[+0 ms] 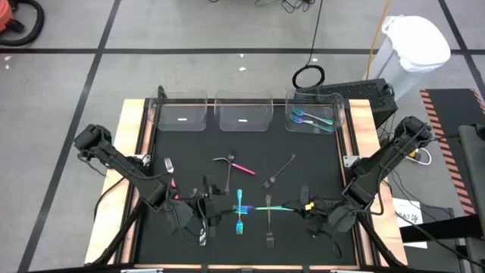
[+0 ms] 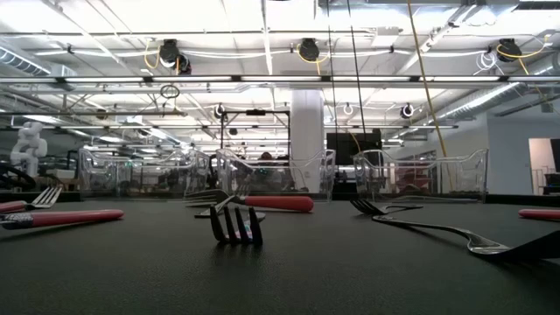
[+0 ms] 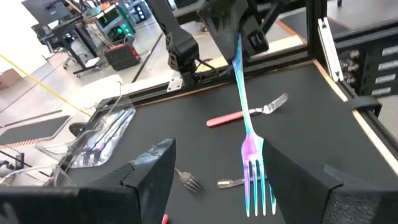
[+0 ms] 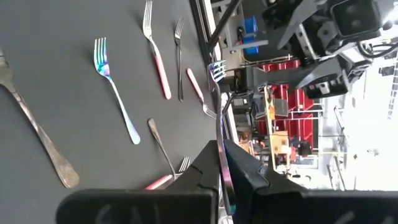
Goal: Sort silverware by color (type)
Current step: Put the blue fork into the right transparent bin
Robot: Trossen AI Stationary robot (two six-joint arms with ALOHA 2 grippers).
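Right gripper (image 1: 309, 206) is clamped tight on the handle end of an iridescent teal fork (image 3: 244, 112), holding it clear of the black mat (image 1: 318, 163) near the table's front edge, with the tines reaching out toward the left arm. The left gripper (image 3: 221, 168) waits opposite with its fingers spread wide and nothing in them. From its wrist view the fork's tines seem to hang between those fingers, though the overhead view leaves it unclear whether they really reach that far.

The step in hand looks like the sorting of the teal pieces: one fork is lifted and not yet binned. Teal utensils (image 1: 309, 117) already lie in the right-hand clear bin (image 1: 339, 114) at the far side of the mat, so that is probably where this one belongs. The next move calls for a carry across the mat to that bin and a release over it, or else a handover if the left fingers close on the tines first.

A second teal fork (image 1: 239, 211) lies on the mat just beside the held one, with a pink-handled fork (image 1: 241, 167) and a dark fork (image 1: 279, 174) farther back, all unsorted.
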